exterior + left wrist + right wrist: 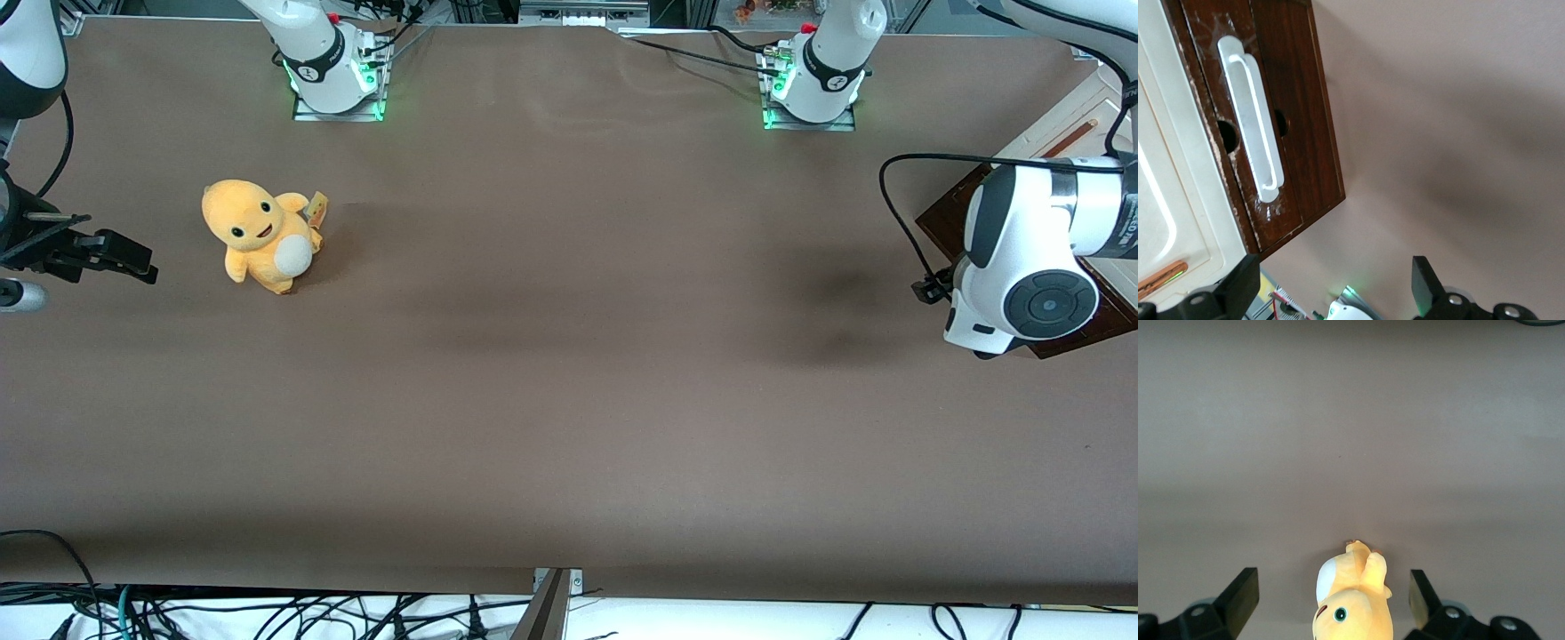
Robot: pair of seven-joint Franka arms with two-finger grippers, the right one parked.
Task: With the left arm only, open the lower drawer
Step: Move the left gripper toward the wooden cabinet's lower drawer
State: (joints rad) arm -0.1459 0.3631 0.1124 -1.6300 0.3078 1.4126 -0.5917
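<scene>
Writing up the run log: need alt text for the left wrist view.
The left arm's open gripper hangs clear of the closed lower drawer, whose dark brown front carries a long white bar handle. A cream panel adjoins the drawer, with brown table around.

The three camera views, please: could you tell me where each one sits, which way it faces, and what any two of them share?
Front view: high above the table, looking down at the brown table; shows both arm bases and the white left arm over the dark brown lower drawer.
Left wrist view: on the working arm, facing the drawer's long white bar handle; the gripper hovers short of it, jaws open.
Right wrist view: on the parked arm, facing the table.
Shared: the yellow plush toy shows in front and right wrist views.
</scene>
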